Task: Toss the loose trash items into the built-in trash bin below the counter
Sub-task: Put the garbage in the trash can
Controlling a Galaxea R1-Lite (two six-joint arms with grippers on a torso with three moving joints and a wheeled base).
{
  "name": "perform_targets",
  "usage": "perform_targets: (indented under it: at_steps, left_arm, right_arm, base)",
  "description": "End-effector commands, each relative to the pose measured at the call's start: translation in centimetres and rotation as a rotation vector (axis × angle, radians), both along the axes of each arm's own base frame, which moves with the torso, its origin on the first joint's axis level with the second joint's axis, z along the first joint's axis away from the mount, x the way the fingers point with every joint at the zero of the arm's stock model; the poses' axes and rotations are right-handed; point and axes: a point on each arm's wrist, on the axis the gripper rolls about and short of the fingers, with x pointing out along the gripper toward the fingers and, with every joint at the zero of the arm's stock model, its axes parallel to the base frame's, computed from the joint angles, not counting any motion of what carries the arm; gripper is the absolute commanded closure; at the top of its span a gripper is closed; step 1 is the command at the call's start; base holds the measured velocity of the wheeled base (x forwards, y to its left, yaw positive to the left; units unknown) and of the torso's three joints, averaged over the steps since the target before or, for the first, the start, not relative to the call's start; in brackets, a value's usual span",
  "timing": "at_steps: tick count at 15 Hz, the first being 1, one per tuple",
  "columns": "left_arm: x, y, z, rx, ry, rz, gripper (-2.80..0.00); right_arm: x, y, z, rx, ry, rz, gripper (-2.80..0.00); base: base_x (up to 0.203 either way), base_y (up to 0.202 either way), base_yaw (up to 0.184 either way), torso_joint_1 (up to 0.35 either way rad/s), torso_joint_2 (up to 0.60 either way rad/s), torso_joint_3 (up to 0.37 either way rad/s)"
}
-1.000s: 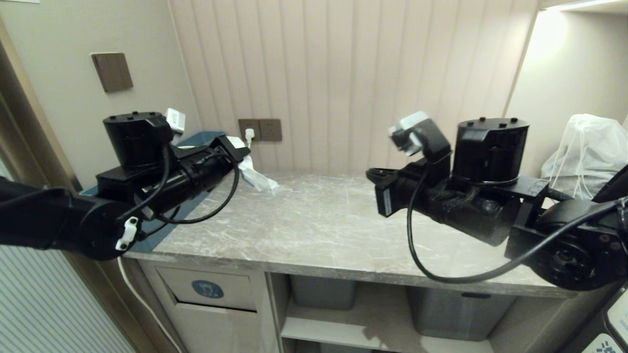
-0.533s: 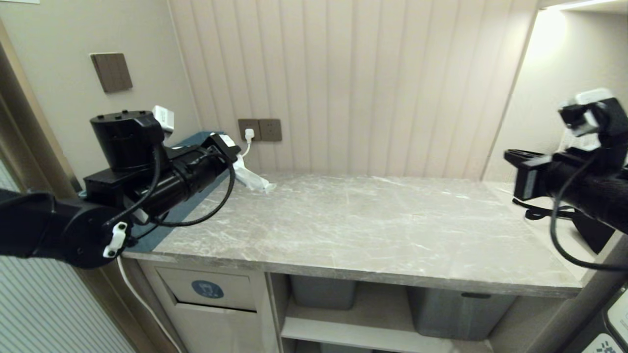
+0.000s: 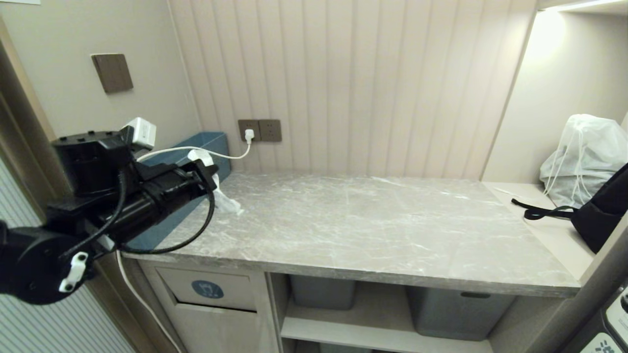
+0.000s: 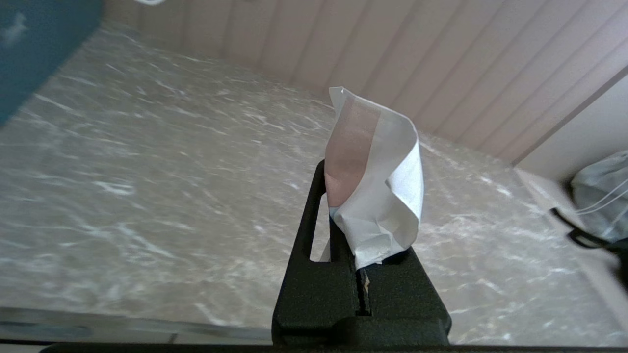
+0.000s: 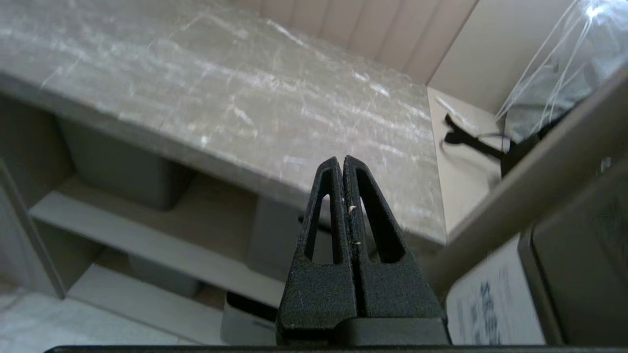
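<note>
Pinching the wrapper (image 4: pixel 380 196), the left pincer (image 4: pixel 365 255) is hovering over the table (image 3: pixel 368 235), frame left.
Right pincer (image 5: pixel 342 169) is pressed together, empty.

Left arm (image 3: pixel 122 206): matte black housings, cylindrical forearm, round drum-shaped joint cap w/ small screws on top. White box-shaped camera module (image 3: pixel 140 132) on wrist. Black cable loops under forearm; white clip (image 3: pixel 73 272) near elbow joint. Left gripper (image 4: pixel 363 274): black textured plastic, slotted fingers. Right gripper (image 5: pixel 342 169): same black textured finish, tapered fingers w/ elongated cut-outs, small pale specks on inner edge.
</note>
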Motion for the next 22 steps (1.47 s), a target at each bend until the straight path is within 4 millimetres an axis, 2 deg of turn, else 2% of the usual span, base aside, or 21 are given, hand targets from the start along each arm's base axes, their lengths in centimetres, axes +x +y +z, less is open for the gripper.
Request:
perform_targets:
  at_steps: [1,4,6,8,10,12,14,18,22]
  left_arm:
    - [-1.6,1.2,0.0,0.033,-0.017,0.017,0.0]
    - [-4.3,3.9,-3.2,0.177,0.076,0.062,0.0]
    - [-7.4,5.8,-6.5,0.229,0.196,0.08,0.0]
    - [-9.6,8.3,-8.6,0.227,0.293,0.174,0.0]
    - [-10.8,10.6,-9.6,0.112,0.36,0.301,0.0]
    - [-11.8,12.3,-10.5,-0.115,0.417,0.423,0.0]
    - [-12.4,12.7,-10.9,-0.281,0.439,0.454,0.0]
    - [-12.0,12.8,-11.0,-0.581,0.439,0.507,0.0]
    - [-11.0,13.1,-11.6,-0.656,0.438,0.523,0.0]
  right_arm:
    - [-4.7,-0.2,-3.7,0.012,0.022,0.016,0.0]
    - [-6.7,-0.1,-6.1,0.096,0.052,0.027,0.0]
    - [-7.1,-0.1,-6.5,0.172,0.053,0.008,0.0]
    - [-7.1,-0.1,-6.5,0.175,0.054,0.007,0.0]
    - [-7.1,-0.1,-6.5,0.178,0.053,0.007,0.0]
    - [-7.1,-0.1,-6.5,0.185,0.052,0.005,0.0]
    - [-7.1,-0.1,-6.5,0.188,0.054,0.004,0.0]
    - [-7.1,-0.1,-6.6,0.188,0.052,0.004,0.0]
    - [-7.1,-0.1,-6.5,0.189,0.052,0.004,0.0]
  base:
    - [0.0,0.0,0.0,0.0,0.0,0.0]
    - [0.0,0.0,0.0,0.0,0.0,0.0]
    - [0.0,0.0,0.0,0.0,0.0,0.0]
    - [0.0,0.0,0.0,0.0,0.0,0.0]
    - [0.0,0.0,0.0,0.0,0.0,0.0]
    - [0.0,0.0,0.0,0.0,0.0,0.0]
    - [0.0,0.0,0.0,0.0,0.0,0.0]
    - [0.0,0.0,0.0,0.0,0.0,0.0]
    - [0.0,0.0,0.0,-0.11,0.25,0.138]
